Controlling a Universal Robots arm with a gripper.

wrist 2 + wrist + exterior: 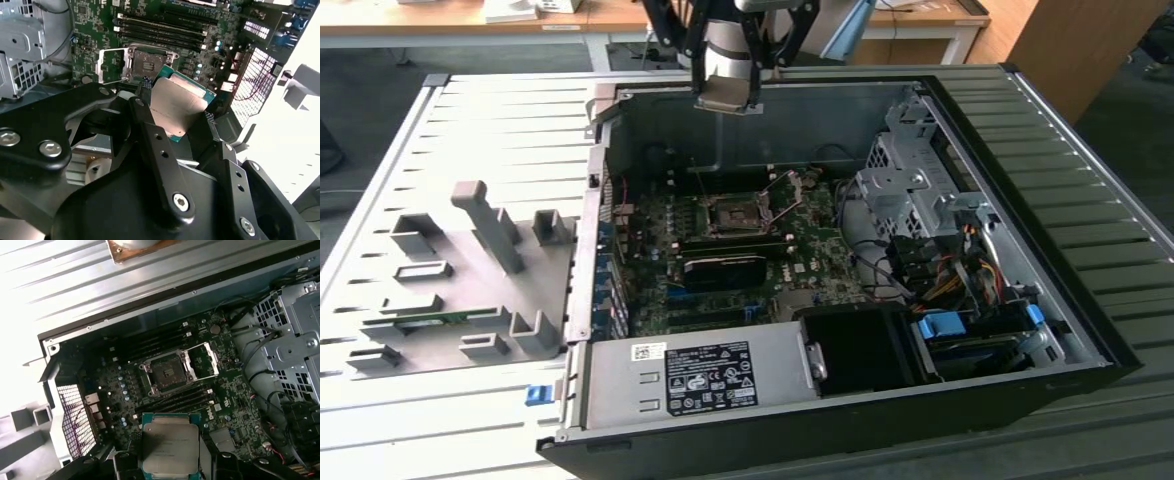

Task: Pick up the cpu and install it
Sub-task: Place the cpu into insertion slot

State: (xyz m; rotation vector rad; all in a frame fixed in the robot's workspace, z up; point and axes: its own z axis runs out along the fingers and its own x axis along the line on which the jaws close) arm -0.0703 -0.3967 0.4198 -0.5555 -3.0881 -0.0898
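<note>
So the pick-up half looks done to me: the black two-finger gripper (176,102) is clamped on the cpu (169,447), a small flat square chip with a silver-grey metal lid on a green-edged board, pinched by two opposite sides. In the exterior view the arm hangs at the upper middle of the frame, over the back wall of the big black open computer case (854,428), well above the green motherboard (817,250). The install half isn't done as far as I can tell. In both wrist views the square black cpu socket (167,371) sits empty with its shiny metal retention frame flipped open, and the chip is near it but clearly apart, not seated. As for writing, there's faint print on the chip's lid and a white-and-black sticker (710,378) on the grey power supply box at the lower middle of the exterior view, all too small to make out.
</note>
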